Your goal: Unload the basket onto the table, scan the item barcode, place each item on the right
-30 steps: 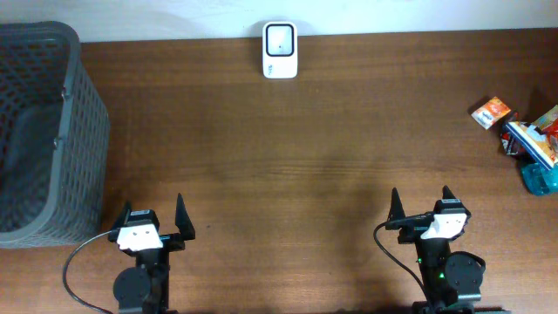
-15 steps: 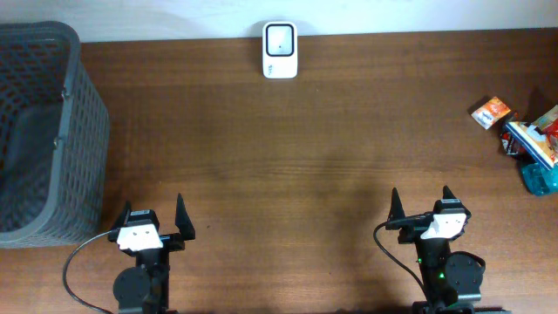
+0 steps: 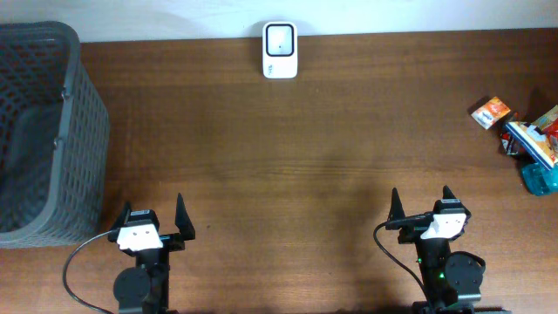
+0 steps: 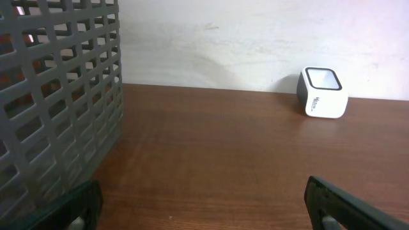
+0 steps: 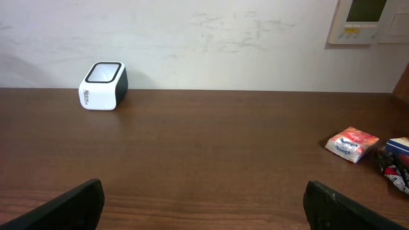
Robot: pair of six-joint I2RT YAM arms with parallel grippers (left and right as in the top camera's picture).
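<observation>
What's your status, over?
Left gripper, right gripper: jaws open, empty. Items at right edge, untouched. Scanner at back edge; nothing in the way.

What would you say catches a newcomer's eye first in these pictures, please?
The white barcode scanner stands alone at the far edge of the table, against the wall. A grey mesh basket fills the left end, and a small heap of colourful packets lies at the right edge. The left gripper and right gripper stand open and empty at the near edge.
</observation>
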